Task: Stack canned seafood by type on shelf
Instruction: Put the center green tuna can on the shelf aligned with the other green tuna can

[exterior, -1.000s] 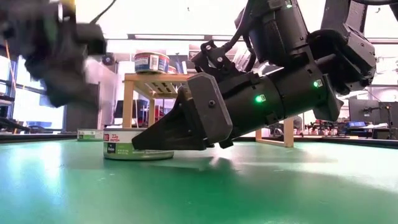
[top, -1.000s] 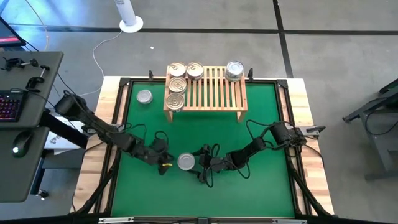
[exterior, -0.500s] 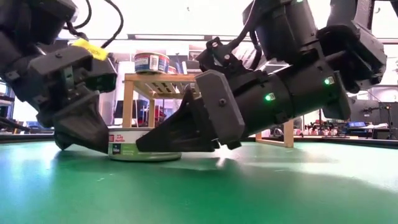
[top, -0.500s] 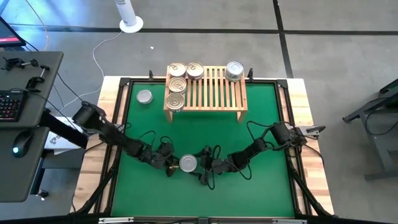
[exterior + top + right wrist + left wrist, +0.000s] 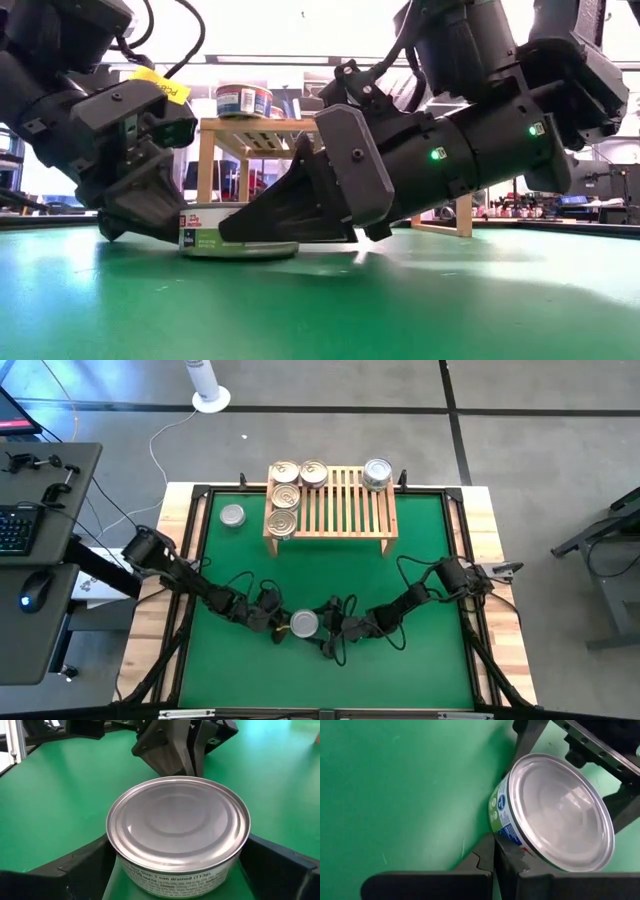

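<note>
A silver-topped tin (image 5: 303, 623) stands flat on the green mat near the table's middle. My left gripper (image 5: 277, 623) is shut and low at the tin's left side. My right gripper (image 5: 313, 626) reaches in from the right, one finger on each side of the tin (image 5: 178, 827). The light-wood shelf (image 5: 345, 510) stands at the far side and carries several gold-tan tins (image 5: 285, 496) at its left end and one silver tin (image 5: 377, 472) at its far right corner. Another silver tin (image 5: 232, 515) sits on the mat left of the shelf. My left gripper presses its shut fingertips (image 5: 496, 855) against the tin's labelled side wall (image 5: 501, 822), coming in low and slanting from the table's left. The tin rests flat on the mat. My right gripper has the tin between its two open fingers (image 5: 85, 865), lying nearly level from the table's right. The tin stays upright with its bottom on the mat (image 5: 240, 250).
The mat (image 5: 420, 560) between the shelf and the grippers is bare green. A wooden frame (image 5: 480, 540) borders the table. Cables loop over both arms. A desk with a keyboard and mouse (image 5: 30, 590) stands to the left of the table.
My left gripper has come down and moved toward the table's right until its shut tips meet the tin's left side. The tin has slid a little toward the right along the mat, and my right gripper has stayed in place.
</note>
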Robot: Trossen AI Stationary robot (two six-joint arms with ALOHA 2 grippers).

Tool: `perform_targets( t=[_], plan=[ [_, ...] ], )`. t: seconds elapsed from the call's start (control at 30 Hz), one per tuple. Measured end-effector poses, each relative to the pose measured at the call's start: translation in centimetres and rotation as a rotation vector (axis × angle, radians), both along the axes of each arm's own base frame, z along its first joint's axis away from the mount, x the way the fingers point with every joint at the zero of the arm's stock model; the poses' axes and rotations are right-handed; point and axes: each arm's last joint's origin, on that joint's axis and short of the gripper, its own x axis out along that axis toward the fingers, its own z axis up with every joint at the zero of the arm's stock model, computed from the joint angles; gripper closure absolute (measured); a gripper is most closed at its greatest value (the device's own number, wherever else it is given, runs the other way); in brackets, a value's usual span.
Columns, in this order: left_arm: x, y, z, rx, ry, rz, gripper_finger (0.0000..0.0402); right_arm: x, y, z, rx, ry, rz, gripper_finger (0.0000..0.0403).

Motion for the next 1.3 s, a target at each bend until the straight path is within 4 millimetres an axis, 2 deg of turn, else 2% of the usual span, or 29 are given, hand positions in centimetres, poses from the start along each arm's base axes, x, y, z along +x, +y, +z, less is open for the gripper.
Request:
perform_targets(
  t=[0.27, 0.47, 0.6, 0.97, 1.1, 1.3],
  plan=[
    [0.1, 0.0, 0.3, 0.004, 0.013, 0.016, 0.0401, -1.2, 1.2, 0.0, 0.012, -0.069, -0.076, 0.0016],
    [-0.2, -0.2, 0.4, 0.003, 0.038, 0.007, 0.0401, -2.4, 2.3, -0.6, 0.018, -0.043, -0.089, 0.0016],
    [-0.3, -0.2, 0.3, 0.009, 0.042, 0.006, 0.0401, -2.9, 3.0, -0.3, -0.008, -0.017, -0.092, 0.0016],
    [-0.5, -0.4, 0.3, 0.018, 0.046, -0.006, 0.0401, -4.7, 4.8, 3.8, -0.157, 0.01, -0.17, 0.0029],
    [-0.5, -0.6, 0.3, 0.02, 0.038, -0.018, 0.0401, -5.4, 4.5, 4.8, -0.138, 0.104, -0.143, 0.0042],
    [0.2, -1.5, 1.6, 0.045, -0.106, -0.113, 0.0401, -5.3, 3.3, 3.7, -0.011, 0.264, -0.035, 0.0043]
  ],
)
